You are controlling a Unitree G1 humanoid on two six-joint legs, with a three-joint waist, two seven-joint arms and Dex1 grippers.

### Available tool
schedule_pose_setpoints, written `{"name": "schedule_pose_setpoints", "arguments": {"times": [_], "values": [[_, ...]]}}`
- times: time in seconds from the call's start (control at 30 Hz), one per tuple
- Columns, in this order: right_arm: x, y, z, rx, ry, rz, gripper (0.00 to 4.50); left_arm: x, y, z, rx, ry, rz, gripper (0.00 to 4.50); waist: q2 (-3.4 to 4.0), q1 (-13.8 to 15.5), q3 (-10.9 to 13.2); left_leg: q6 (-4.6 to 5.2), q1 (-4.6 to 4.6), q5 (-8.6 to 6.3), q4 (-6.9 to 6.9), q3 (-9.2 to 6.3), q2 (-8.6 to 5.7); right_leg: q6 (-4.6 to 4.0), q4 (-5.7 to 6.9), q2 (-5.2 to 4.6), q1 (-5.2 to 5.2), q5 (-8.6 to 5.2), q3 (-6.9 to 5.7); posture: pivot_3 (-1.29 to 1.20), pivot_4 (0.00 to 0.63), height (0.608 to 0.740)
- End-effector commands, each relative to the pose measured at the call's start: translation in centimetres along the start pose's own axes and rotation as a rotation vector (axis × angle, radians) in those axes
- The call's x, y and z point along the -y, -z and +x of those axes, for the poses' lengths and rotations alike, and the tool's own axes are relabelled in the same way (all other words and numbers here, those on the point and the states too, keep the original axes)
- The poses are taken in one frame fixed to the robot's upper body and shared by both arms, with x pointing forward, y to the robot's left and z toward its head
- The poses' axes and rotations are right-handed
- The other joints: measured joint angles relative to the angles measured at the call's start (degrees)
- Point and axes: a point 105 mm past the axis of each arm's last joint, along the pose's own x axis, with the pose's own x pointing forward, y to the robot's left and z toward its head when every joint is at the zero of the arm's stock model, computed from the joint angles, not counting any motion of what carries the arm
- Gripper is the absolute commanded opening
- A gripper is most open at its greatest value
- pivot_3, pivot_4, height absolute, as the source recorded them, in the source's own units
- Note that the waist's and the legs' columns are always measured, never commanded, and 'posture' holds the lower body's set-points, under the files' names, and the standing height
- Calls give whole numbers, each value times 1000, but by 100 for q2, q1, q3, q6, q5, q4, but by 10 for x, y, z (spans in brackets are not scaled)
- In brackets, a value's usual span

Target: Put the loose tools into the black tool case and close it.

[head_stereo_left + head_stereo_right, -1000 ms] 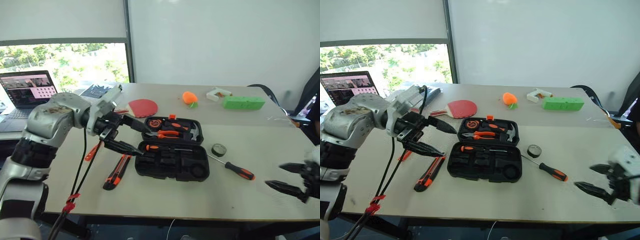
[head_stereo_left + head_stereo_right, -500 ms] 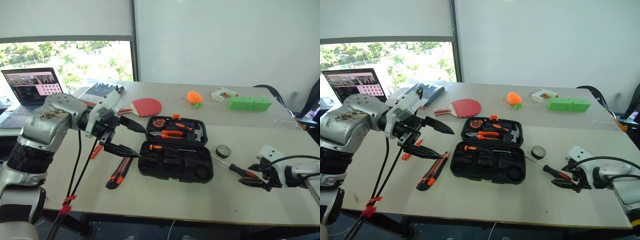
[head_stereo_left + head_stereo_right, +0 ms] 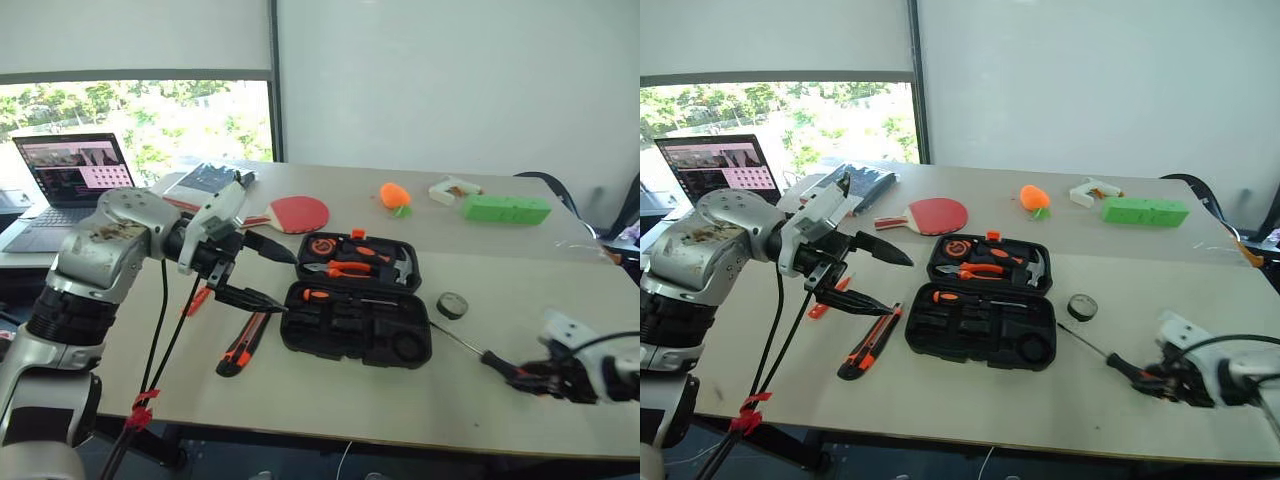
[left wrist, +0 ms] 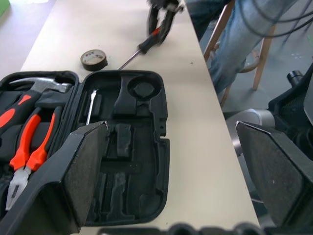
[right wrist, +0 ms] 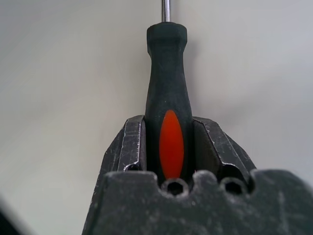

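The black tool case (image 3: 355,322) lies open mid-table, with pliers, a hammer and one screwdriver (image 3: 330,296) in its slots. My left gripper (image 3: 288,283) hovers open at the case's left edge, nothing between its fingers (image 4: 83,166). At the table's near right, my right gripper (image 3: 530,378) is shut on the black-and-orange handle of a loose screwdriver (image 5: 166,98), whose thin shaft points toward the case. A small black roll (image 3: 451,305) sits right of the case. The long utility knife (image 3: 240,345) and a slim orange tester (image 3: 197,300) lie left of it.
Behind the case are a red paddle (image 3: 298,213), an orange carrot toy (image 3: 393,193), a white object (image 3: 450,187) and a green block (image 3: 505,208). A laptop (image 3: 75,170) and a dark book (image 3: 205,178) sit far left. The left wrist view shows a person's legs (image 4: 234,44) beyond the table edge.
My right gripper has come down to the table and closed around the screwdriver handle. The left gripper stays open in the same spot. The camera view has shifted slightly.
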Motion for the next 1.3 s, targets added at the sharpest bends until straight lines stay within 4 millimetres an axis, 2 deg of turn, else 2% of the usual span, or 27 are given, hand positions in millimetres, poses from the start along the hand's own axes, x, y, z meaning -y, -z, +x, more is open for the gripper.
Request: {"name": "schedule_pose_setpoints", "arguments": {"times": [0.03, 0.1, 0.23, 0.37, 0.5, 0.67, 0.77, 1.1, 1.3], "values": [[5, -28, -27, 84, 37, -64, 1011, -2, -9, -9, 1, -27, 48, 4500, 0, -51, 0, 0, 4, 0, 0, 0, 1, -1, 1, 1, 2, 1, 1, 0, 150, 736], [1, -49, -33, 143, 23, -101, 1011, -1, -5, -12, -13, -27, 38, 4500, 0, -108, 0, -1, 9, 1, 0, -2, 1, -3, 6, 4, 2, 3, 8, 0, 150, 736], [-13, -95, -23, 239, -30, -184, 1011, 0, 7, -17, -64, -41, 28, 4500, 3, -231, 2, -3, 25, 2, -1, -19, 4, -9, 20, 17, 1, 6, 23, 0, 150, 736], [-32, -130, -5, 281, -113, -317, 1011, -1, 6, -20, -63, -56, 31, 4500, 2, -197, 2, -3, 28, 2, -7, -30, 5, -14, 23, 19, 2, 2, 20, 0, 150, 736], [-41, -163, 26, 282, -156, -453, 1011, 0, 8, -22, -75, -65, 28, 4500, 3, -152, 3, -3, -2, 2, -4, -22, 4, -12, 20, 15, -25, 0, 17, 0, 150, 736], [-34, -182, 65, 182, -148, -579, 1011, 5, 14, -26, -100, -78, 18, 4500, 5, -120, 4, -3, -47, 2, 2, -3, 3, -13, 28, 12, -71, 1, 14, 0, 150, 736], [-32, -195, 77, 162, -157, -621, 1011, 7, 13, -29, -100, -94, 12, 4500, 8, -119, 8, -4, -62, 3, 7, -1, 3, -14, 31, 11, -88, 1, 13, 0, 150, 736], [-35, -207, 89, 154, -200, -684, 1011, 12, 14, -31, -101, -123, 4, 4500, 9, -140, 9, -4, -63, 3, 6, -2, 5, -14, 34, 11, -88, 2, 8, 0, 150, 736], [-45, -212, 91, 169, -225, -689, 1011, 10, 12, -29, -98, -131, 11, 4500, 9, -140, 9, -4, -62, 3, 5, -2, 5, -15, 36, 11, -87, 2, 8, 0, 150, 736]]}}
